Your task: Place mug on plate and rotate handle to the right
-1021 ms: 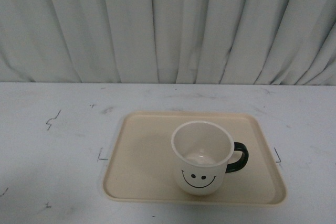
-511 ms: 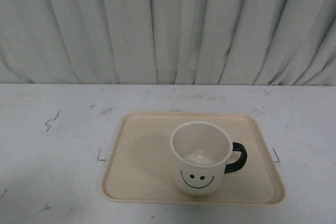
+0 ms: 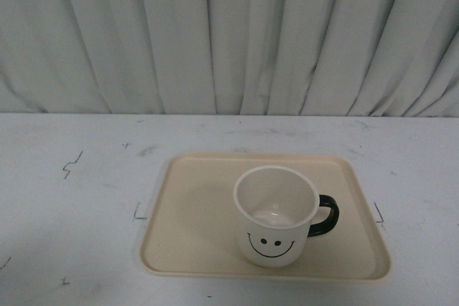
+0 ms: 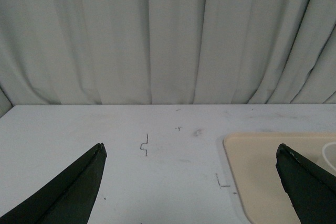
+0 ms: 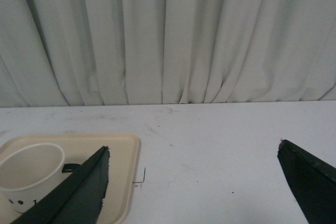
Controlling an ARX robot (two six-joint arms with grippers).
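1. Both end effectors are staying out of the front view, so only the wrist views are showing them. The left end effector [image 4: 191, 182] is standing wide open with nothing between its dark fingers. The right end effector [image 5: 194, 182] is wide open too, and it is holding nothing.
2. The mug [image 3: 276, 216] is standing upright on the plate [image 3: 193, 213], in the lower middle of the front view, a bit right of the plate's middle.
3. Its smiley face is looking at the camera, and the handle [image 3: 324, 215] is sticking out toward the right side of the frame.
4. The plate is lying flat on the white table [image 3: 72, 198], in front of the curtain [image 3: 229, 34].
5. I think both jobs are looking finished, because the mug is sitting on the plate and the handle is pointing right.
6. For the next move, I think the arms only need to be keeping clear of the mug so nothing is bumping it.
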